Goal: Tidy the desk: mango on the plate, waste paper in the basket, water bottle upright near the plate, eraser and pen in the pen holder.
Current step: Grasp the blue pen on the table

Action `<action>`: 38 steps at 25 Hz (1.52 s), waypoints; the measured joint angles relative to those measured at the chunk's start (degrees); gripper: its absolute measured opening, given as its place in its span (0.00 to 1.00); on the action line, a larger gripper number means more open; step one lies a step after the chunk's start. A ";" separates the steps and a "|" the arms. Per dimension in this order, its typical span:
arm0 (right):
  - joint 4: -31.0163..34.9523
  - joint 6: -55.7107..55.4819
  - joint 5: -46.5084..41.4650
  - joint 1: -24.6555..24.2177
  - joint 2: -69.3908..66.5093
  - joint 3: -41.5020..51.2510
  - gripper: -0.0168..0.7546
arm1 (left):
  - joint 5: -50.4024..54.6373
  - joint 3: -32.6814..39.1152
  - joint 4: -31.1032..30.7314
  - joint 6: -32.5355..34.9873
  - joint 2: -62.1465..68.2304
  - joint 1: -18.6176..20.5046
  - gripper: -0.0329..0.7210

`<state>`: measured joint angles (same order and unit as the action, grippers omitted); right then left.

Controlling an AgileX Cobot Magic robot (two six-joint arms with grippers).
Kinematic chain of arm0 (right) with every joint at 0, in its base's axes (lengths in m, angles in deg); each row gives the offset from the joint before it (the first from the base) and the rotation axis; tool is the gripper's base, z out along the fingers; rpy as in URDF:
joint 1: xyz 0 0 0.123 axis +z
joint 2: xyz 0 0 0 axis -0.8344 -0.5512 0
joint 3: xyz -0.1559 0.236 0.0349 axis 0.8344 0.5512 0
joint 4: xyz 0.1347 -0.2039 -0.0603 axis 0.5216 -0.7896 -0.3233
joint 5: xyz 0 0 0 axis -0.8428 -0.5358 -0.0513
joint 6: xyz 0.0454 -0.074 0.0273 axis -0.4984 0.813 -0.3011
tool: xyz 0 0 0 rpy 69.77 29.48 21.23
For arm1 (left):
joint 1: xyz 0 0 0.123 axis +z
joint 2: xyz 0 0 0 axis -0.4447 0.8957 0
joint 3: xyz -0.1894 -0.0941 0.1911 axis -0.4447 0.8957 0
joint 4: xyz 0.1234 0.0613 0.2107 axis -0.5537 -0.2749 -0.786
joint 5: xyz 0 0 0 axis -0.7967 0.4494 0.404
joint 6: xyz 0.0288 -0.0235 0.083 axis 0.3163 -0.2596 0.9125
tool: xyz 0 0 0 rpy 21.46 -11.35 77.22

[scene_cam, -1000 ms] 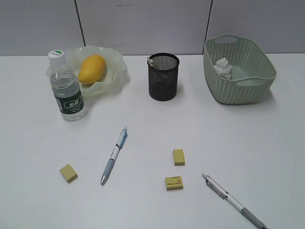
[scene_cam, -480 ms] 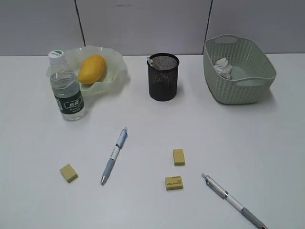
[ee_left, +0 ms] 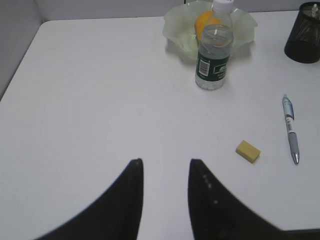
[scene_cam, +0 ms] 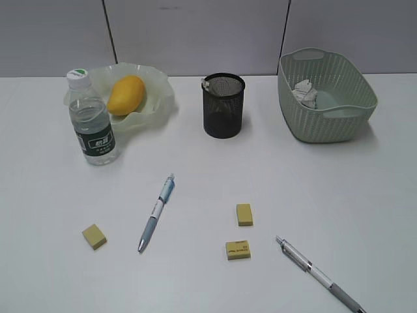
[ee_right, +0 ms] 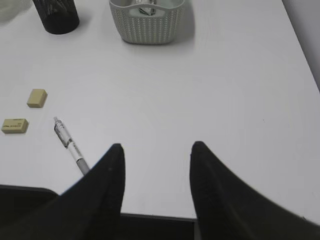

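The mango (scene_cam: 125, 94) lies in the wavy pale-green plate (scene_cam: 156, 111) at the back left. The water bottle (scene_cam: 92, 119) stands upright in front of the plate. The waste paper (scene_cam: 305, 92) lies inside the basket (scene_cam: 326, 124) at the back right. The black mesh pen holder (scene_cam: 223, 105) stands between them. A blue pen (scene_cam: 156, 212) and a silver pen (scene_cam: 317, 275) lie on the desk. Three yellow erasers (scene_cam: 94, 236) (scene_cam: 244, 214) (scene_cam: 238, 250) lie near them. My left gripper (ee_left: 165, 162) and right gripper (ee_right: 156, 146) are open, empty, and show only in the wrist views.
The desk's front edge shows in the right wrist view (ee_right: 150, 216). A grey partition wall (scene_cam: 195, 32) runs behind the desk. The desk's left edge shows in the left wrist view (ee_left: 22, 55).
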<state>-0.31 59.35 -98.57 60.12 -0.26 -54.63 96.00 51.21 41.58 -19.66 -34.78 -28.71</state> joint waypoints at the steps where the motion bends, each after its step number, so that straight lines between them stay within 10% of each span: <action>1: 0.05 0.06 0.50 0.00 0.00 0.27 0.48 | -0.05 0.00 0.00 0.00 0.00 0.00 0.36; 17: 0.70 -0.01 2.02 0.00 0.00 1.10 0.48 | -0.05 0.00 0.04 0.00 0.00 0.00 0.36; 24: 0.91 -0.58 2.19 0.00 0.00 1.10 0.84 | -0.05 0.00 0.04 0.00 0.00 0.00 0.36; 33: 0.91 -0.70 2.32 0.00 0.00 1.10 0.82 | -0.05 0.00 0.04 0.00 0.00 0.00 0.36; 38: 0.91 -0.70 2.33 0.00 0.00 1.10 0.67 | -0.05 0.00 0.04 0.00 0.00 0.00 0.69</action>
<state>0.60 58.65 -96.24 60.12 -0.26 -53.53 95.95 51.21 41.62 -19.66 -34.78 -28.71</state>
